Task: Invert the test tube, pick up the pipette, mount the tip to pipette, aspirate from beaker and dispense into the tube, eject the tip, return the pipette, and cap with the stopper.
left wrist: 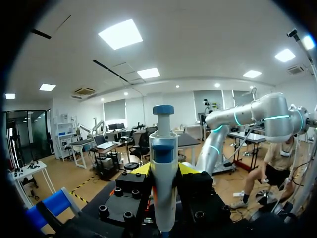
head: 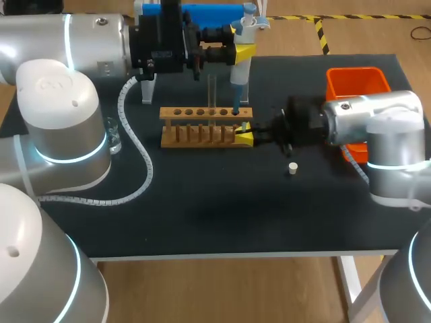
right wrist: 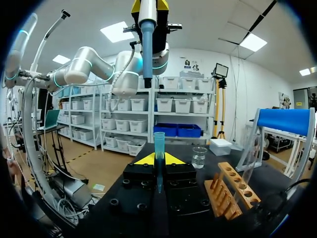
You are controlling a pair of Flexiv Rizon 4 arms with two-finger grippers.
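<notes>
Left end effector [head: 244, 52] is clamped on the pipette [head: 246, 33] and holds it upright over the right end of the rack [head: 205, 128]. In the left wrist view you can see the pipette [left wrist: 163, 168] squeezed between both yellow tips. Right end effector [head: 244, 134] sits just beside that end of the rack and is closed on the tip [right wrist: 159, 148], which stands upright between its fingers. The pipette's nozzle [right wrist: 147, 34] hangs above the tip with a clear gap, so it's not mounted yet. The tube [head: 212, 94] stands in the rack, open end up as far as I can tell. The beaker [right wrist: 199, 157] is on the desk [head: 202, 215] past the rack's far end, the stopper [head: 293, 168] lies loose near the right arm, and an orange bin [head: 357, 84] sits behind that arm.
</notes>
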